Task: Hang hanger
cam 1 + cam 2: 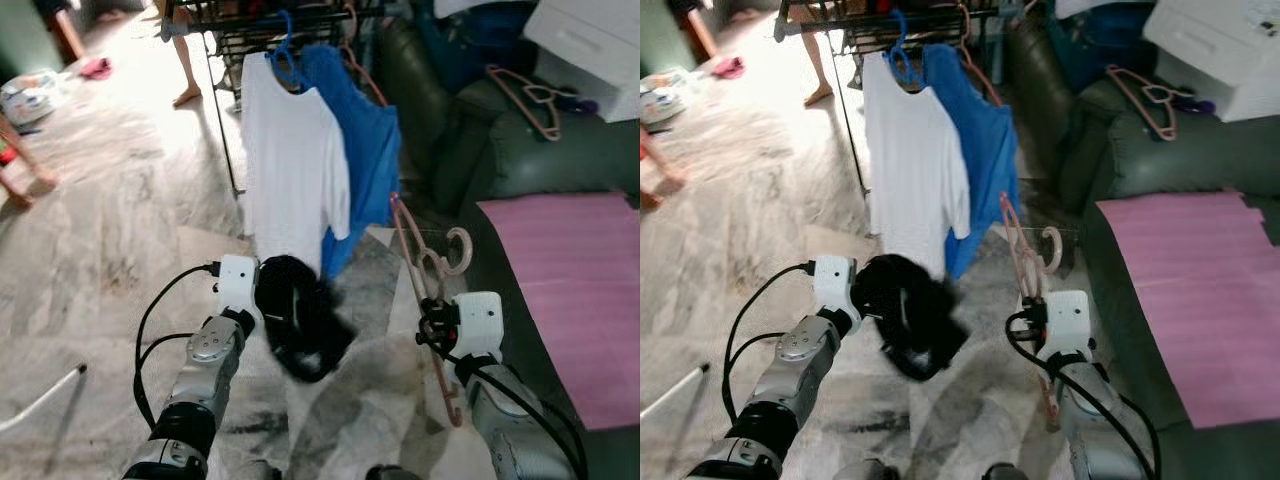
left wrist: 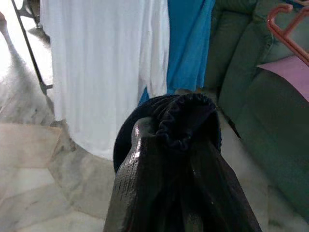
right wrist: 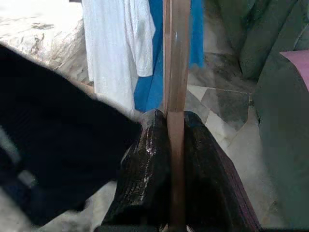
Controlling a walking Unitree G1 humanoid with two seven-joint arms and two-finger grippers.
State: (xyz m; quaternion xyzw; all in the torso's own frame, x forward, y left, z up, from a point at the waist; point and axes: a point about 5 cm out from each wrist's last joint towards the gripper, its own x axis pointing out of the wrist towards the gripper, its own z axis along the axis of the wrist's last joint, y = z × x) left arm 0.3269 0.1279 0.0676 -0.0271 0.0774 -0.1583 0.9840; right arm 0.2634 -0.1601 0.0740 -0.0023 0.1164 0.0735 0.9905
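pink hanger (image 1: 425,300) stands nearly upright in the right gripper (image 3: 175,125), jaws closed tight on its thin bar, its hook curling up beside the sofa's front edge. the left gripper (image 2: 176,130) has its jaws clamped on a bunched black garment (image 1: 300,315), which droops over the marble floor (image 1: 110,220). ahead, a white shirt (image 1: 290,170) and a blue shirt (image 1: 365,160) hang side by side from the drying rack (image 1: 270,15), touching. the green sofa (image 1: 470,150) flanks the right, a pink mat (image 1: 580,290) on it and another pink hanger (image 1: 530,100) on its back. open floor lies to the left, where a person's bare legs (image 1: 185,60) stand near the rack.
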